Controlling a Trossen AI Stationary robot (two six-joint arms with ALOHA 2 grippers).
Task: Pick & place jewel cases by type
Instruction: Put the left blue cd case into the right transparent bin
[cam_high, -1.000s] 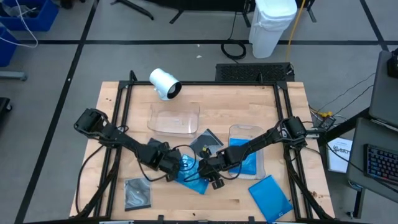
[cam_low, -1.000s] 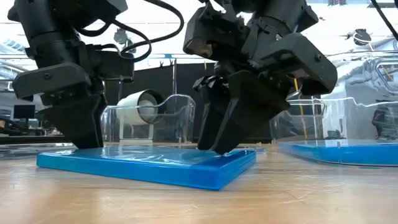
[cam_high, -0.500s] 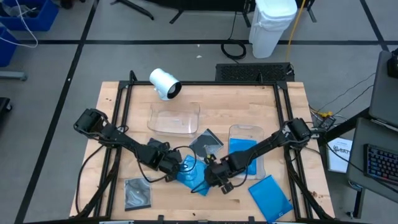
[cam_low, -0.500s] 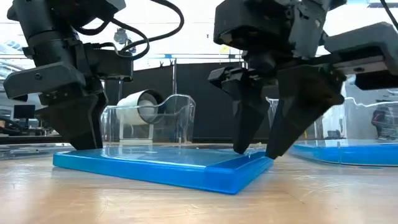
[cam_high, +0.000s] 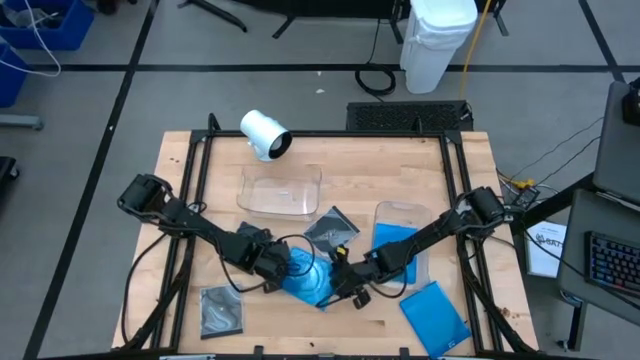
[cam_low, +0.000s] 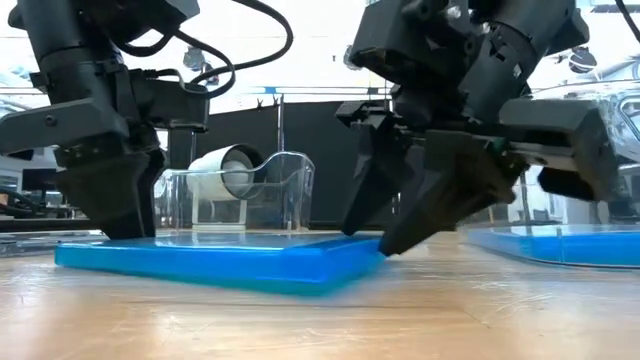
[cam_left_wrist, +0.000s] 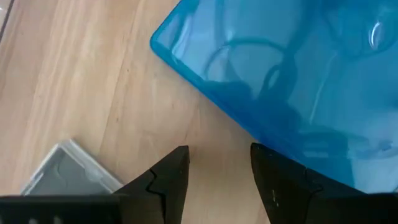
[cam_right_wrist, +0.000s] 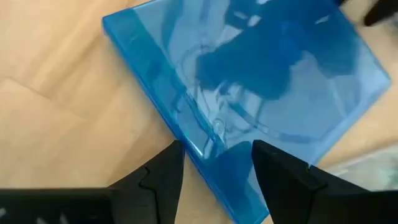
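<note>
A bright blue jewel case (cam_high: 308, 282) (cam_low: 220, 262) lies flat on the wood between my two grippers. My left gripper (cam_high: 283, 266) (cam_left_wrist: 217, 162) is open at the case's left edge. My right gripper (cam_high: 343, 283) (cam_right_wrist: 214, 158) is open and slants down at the case's right edge. A second blue case (cam_high: 395, 250) lies inside a clear tray. A third blue case (cam_high: 435, 315) lies flat near the table's right front corner. One grey case (cam_high: 222, 310) rests flat at the front left, and another grey case (cam_high: 332, 228) lies just beyond the grippers. My left gripper stands upright, fingers pointing down. One finger (cam_left_wrist: 277, 180) is against the blue case's left edge (cam_left_wrist: 249, 134), the other over bare wood. Whether it truly touches, I cannot tell. My right gripper straddles the case's right edge (cam_right_wrist: 208, 146), slanting down from the table's right. One fingertip (cam_low: 385, 248) is at table level against that edge, and the other (cam_low: 347, 230) is over the case's top. The case lies flat.
An empty clear tray (cam_high: 282, 190) sits beyond the grippers, with a white cylinder (cam_high: 265, 135) lying on its side near the far edge. The right-hand clear tray (cam_high: 400, 215) holds a blue case. Black frame rails (cam_high: 190, 200) run along both sides. Bare wood lies along the near edge.
My right gripper has tipped from nearly upright to a slant and come down against the blue case's right edge. The case has slid a little toward the table's left, staying flat on the wood. My left gripper has stayed at the case's left edge.
</note>
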